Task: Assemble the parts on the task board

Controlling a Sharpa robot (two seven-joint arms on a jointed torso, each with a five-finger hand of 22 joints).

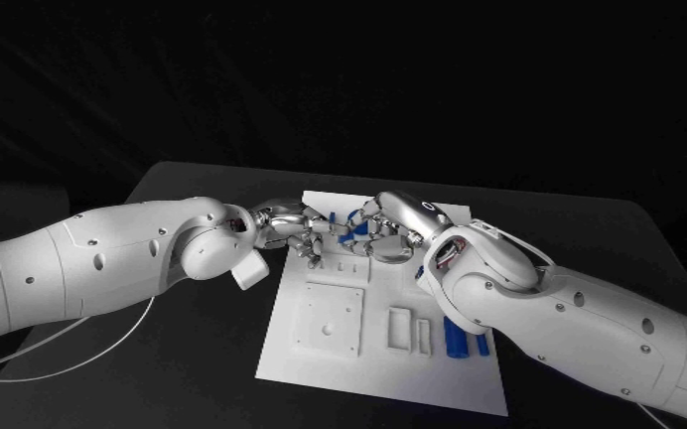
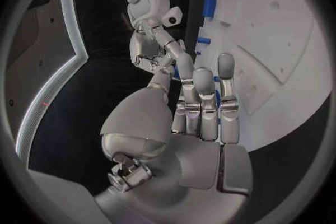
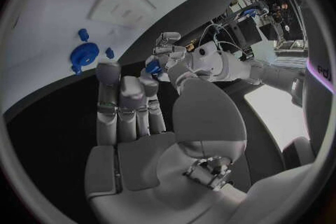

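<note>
Black table (image 1: 187, 186) carries white task board (image 1: 365, 374) (roughly centred, flat on its surface).

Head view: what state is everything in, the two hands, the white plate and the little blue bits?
White flat task board: lying flat on the black table.
Long blue parts: lying on the board, untouched.
Round blue part: on the board, untouched.
Small blue part: between both hands' fingertips; holder unclear.
Silver left hand: at the small part; grip unclear.
Silver right hand: likewise.
</note>
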